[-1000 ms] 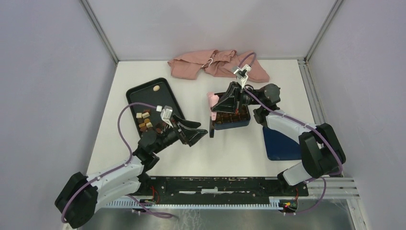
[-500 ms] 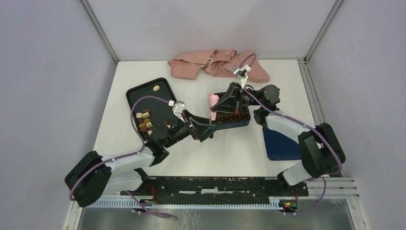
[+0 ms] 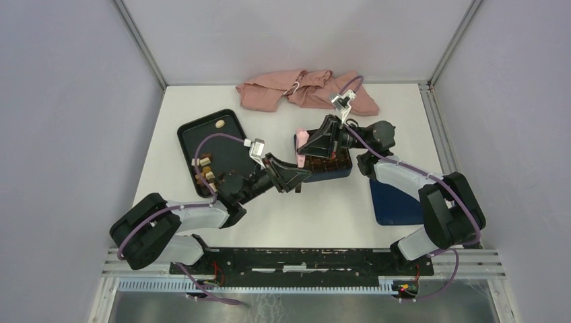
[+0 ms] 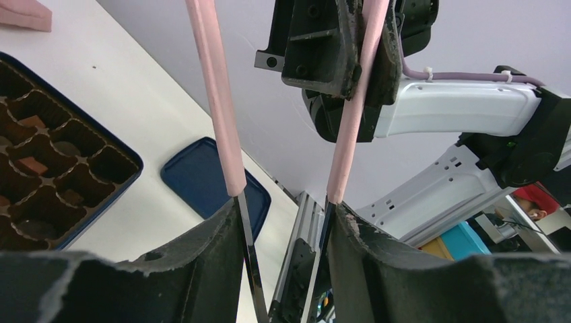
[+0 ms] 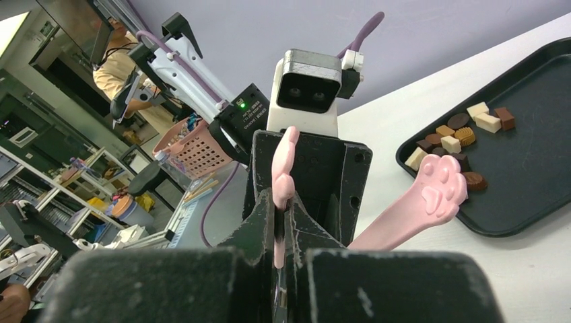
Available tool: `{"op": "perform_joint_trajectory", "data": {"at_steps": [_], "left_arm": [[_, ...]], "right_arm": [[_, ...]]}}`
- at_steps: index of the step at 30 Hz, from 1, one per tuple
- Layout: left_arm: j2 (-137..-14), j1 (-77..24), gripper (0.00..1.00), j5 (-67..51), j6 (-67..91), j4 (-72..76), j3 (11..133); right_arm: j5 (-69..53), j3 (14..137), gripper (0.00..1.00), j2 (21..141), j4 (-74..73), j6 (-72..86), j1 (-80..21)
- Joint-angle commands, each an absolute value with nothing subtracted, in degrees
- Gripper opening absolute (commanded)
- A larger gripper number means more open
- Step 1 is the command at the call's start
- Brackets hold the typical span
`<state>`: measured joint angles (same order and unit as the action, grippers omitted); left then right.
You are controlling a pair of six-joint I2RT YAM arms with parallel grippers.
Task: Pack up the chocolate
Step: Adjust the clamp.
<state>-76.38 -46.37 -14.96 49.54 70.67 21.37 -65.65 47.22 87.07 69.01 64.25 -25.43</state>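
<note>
Chocolates (image 3: 202,161) lie clustered on the black tray (image 3: 202,131)

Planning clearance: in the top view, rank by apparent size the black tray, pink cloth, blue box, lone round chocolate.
1. pink cloth and black tray, too alike to rank
2. blue box, partly hidden
3. round chocolate

Heads up, it's tight over the blue box (image 3: 333,174). Both your grippers meet there on the pink tongs (image 3: 303,138), with the left gripper (image 3: 299,180) at its near-left corner and the right gripper (image 3: 308,149) above its far-left side. Your left arm crosses the black tray's (image 3: 209,131) near-right corner. The pink cloth (image 3: 303,91) fills the back edge, and the blue lid (image 3: 394,205) sits by the right arm. The open room is the white table (image 3: 303,219) in front of the box.
</note>
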Motion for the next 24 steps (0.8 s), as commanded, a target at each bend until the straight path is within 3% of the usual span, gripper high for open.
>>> {"op": "perform_joint_trajectory", "data": {"at_steps": [1,24], "left_arm": [[-78.54,-46.79,0.51,-13.4,53.21,80.73,23.06],[-81.79,-47.19,0.53,-9.13,54.67,89.45,22.25]], "right_arm": [[-64.65,46.78,0.0,86.55,73.13,65.62,-26.02],[-60.55,42.72,0.0,87.09,79.72,70.19,-25.88]]}}
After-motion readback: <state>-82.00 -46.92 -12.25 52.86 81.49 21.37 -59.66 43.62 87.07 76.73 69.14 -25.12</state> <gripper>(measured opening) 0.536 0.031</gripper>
